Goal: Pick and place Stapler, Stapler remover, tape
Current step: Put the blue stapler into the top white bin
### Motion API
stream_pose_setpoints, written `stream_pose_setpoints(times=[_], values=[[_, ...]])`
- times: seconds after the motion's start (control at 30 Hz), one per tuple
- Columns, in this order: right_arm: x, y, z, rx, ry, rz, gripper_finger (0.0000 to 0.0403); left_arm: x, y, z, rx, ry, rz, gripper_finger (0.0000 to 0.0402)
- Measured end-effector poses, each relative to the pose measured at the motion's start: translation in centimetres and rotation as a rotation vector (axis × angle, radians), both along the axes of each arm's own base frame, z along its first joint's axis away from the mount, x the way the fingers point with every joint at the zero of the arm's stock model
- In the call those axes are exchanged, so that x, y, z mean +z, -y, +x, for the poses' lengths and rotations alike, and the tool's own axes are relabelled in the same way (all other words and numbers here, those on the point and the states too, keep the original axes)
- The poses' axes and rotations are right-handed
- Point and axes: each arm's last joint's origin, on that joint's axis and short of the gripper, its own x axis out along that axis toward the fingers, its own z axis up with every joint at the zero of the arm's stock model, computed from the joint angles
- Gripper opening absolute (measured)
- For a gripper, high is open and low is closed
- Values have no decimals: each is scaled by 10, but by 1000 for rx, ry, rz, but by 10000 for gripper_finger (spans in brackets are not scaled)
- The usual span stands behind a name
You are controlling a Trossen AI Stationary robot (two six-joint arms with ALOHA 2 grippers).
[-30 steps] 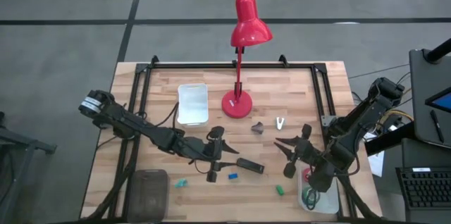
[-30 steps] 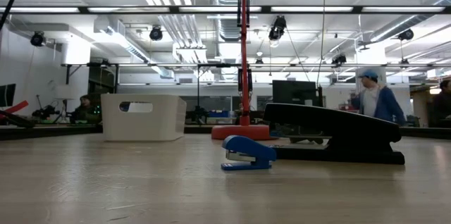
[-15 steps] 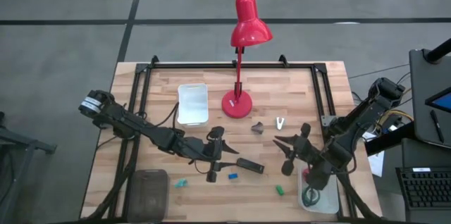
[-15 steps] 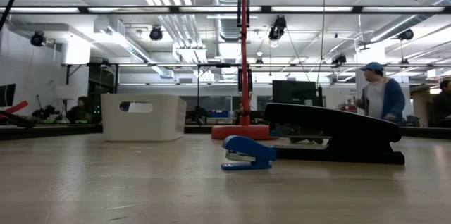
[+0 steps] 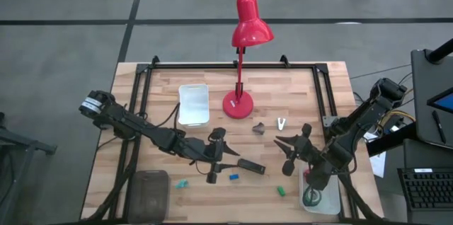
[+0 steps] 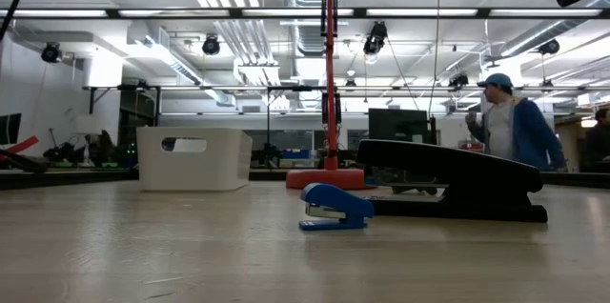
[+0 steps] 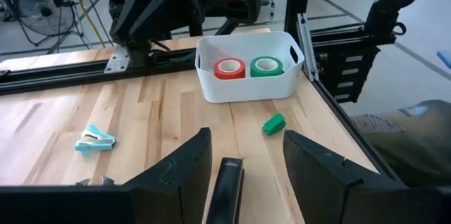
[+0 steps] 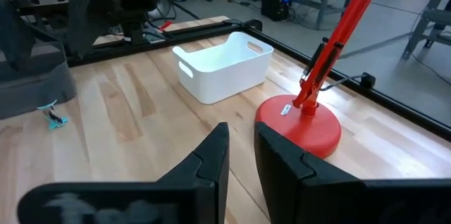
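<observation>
stapler, black bar, flat on worktop near front edge, middle; left gripper poised over its near end, fingers apart and empty, best lowered squarely astride the bar before closing; right gripper nearly together, empty, near front-right bin with tape.

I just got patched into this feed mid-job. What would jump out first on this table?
The tall red desk lamp at the table's back middle stands out first. In front of it, the left gripper hangs with fingers open above the black stapler. By the right gripper, the white bin at the front right corner holds red and green tape rolls.
</observation>
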Motion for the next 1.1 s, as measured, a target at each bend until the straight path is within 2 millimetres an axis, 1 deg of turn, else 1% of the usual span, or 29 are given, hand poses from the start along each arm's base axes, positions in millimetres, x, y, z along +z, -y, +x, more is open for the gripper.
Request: stream_pose_setpoints(times=[0.43, 0.6, 0.93, 1.0, 1.1], values=[[-1, 0, 1, -1, 11, 12, 52, -1, 0, 1, -2, -5, 6, 179], [-1, 0, 1, 1, 8, 6, 52, -5, 0, 0, 11, -44, -35, 179], [-1, 0, 0, 3, 4, 1, 52, -30, 6, 3, 50, -165, -142, 179], [-1, 0, 1, 3, 3, 1, 52, -39, 7, 3, 57, -214, -144, 179], [-1, 0, 1, 2, 3, 1, 52, -51, 15, 3, 47, -260, -145, 179]])
